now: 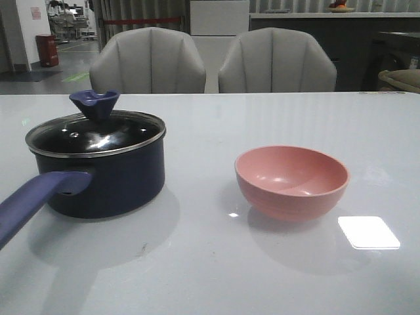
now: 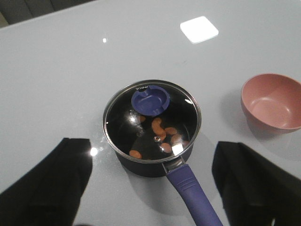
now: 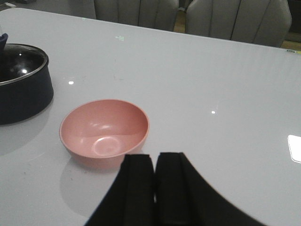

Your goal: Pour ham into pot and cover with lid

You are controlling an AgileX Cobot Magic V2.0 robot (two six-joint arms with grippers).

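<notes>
1. The ham (image 2: 160,134) chunks lie inside the pot (image 1: 111,180), under the glass lid (image 1: 98,134) seated on its rim.
2. The empty pink bowl (image 1: 292,180) stands apart on the surface (image 1: 210,275).
3. The left claw (image 2: 150,183) hangs above the pot, spread wide.
4. The right claw (image 3: 154,188) hovers near the bowl, fingers pressed together.

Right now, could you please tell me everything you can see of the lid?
The lid is a round disc of clear glass with a metal rim and a dark blue funnel-shaped knob. It sits flat and closed on the pot, on the table's left side. The ham shows through the glass. Neither gripper touches it.
</notes>
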